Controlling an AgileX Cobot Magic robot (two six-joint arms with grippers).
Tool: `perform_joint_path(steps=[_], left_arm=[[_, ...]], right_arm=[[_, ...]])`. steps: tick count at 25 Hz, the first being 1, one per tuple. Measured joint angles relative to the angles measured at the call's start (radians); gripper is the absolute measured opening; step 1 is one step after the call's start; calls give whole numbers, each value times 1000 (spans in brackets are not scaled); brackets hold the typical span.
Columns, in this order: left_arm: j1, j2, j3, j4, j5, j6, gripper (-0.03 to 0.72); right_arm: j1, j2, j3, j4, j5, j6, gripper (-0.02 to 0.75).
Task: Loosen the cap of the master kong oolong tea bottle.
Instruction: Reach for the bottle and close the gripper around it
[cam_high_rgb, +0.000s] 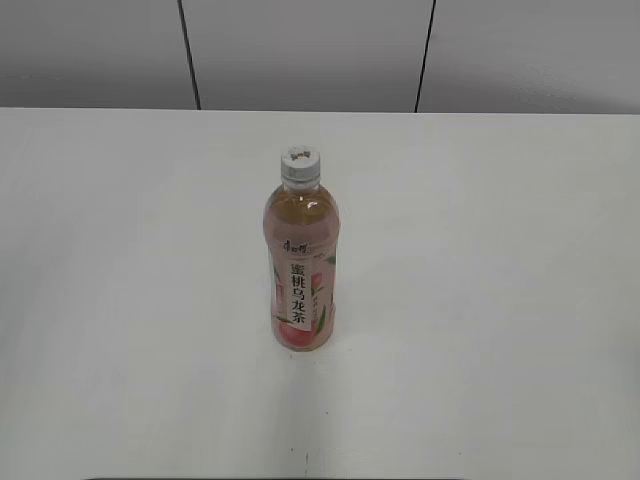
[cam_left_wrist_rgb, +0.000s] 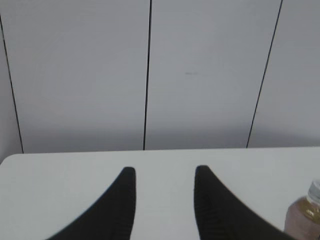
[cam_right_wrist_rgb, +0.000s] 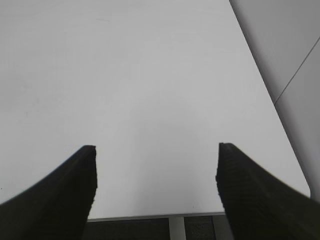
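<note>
Beside the left tool (cam_left_wrist_rgb: 164, 172), bottle (cam_left_wrist_rgb: 303, 216) upright.

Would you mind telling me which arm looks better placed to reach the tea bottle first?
Probably the left. The left end effector is open and its camera already shows the bottle at its lower right edge. The right end effector, also open, faces only bare table.

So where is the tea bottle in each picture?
Exterior view: the bottle stands upright in the middle of the white table, with its cap on.
Left wrist view: only its shoulder and cap peek in at the bottom right corner, right of the left gripper.
Right wrist view: not in it.
Shared landmark: the white table, seen in all three.
</note>
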Motion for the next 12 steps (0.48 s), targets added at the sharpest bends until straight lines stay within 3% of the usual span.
perform_joint_path(steps=[8,12], left_arm=[[0,282,3,-58,-287,0,241],[-3,425,4,-78,-347,1,241]], right_arm=[[0,0,0,0,0,2,563],[0,0,0,0,0,4,563]])
